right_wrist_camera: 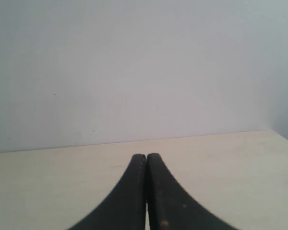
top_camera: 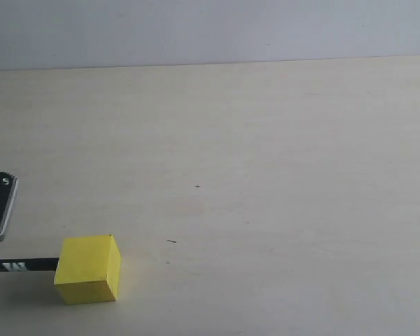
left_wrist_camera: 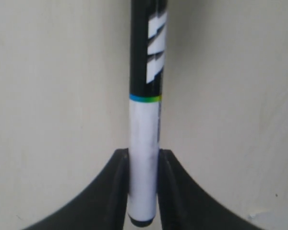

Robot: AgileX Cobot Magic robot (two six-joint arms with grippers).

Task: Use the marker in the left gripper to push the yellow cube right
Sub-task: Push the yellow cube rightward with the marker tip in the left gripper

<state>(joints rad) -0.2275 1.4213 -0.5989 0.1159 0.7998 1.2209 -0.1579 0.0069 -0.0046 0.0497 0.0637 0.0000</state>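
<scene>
1. Nearest the exterior camera, the yellow cube (top_camera: 89, 269) sat flat on the pale table (top_camera: 280, 154), low on the left side of that view.
2. Just to the cube's left, the marker (top_camera: 21, 264) lay level and pointed right. Its dark end reached the cube's left face, though you could not tell from this view whether the two actually touched.
3. Your left gripper (left_wrist_camera: 144, 160) had its jaws drawn narrow on the marker's white barrel, close to the barrel's black end. The black section with white label marks ran out ahead of the jaws, past a thin coloured band.
4. In the exterior view, only a small part of that gripper showed at the left edge, just above the marker.
5. Your right gripper (right_wrist_camera: 146, 158) had its jaws pressed together tip to tip, well above the table and facing the wall (right_wrist_camera: 144, 72).
6. Farther back, the tabletop ran on to meet that plain, pale grey wall.
</scene>
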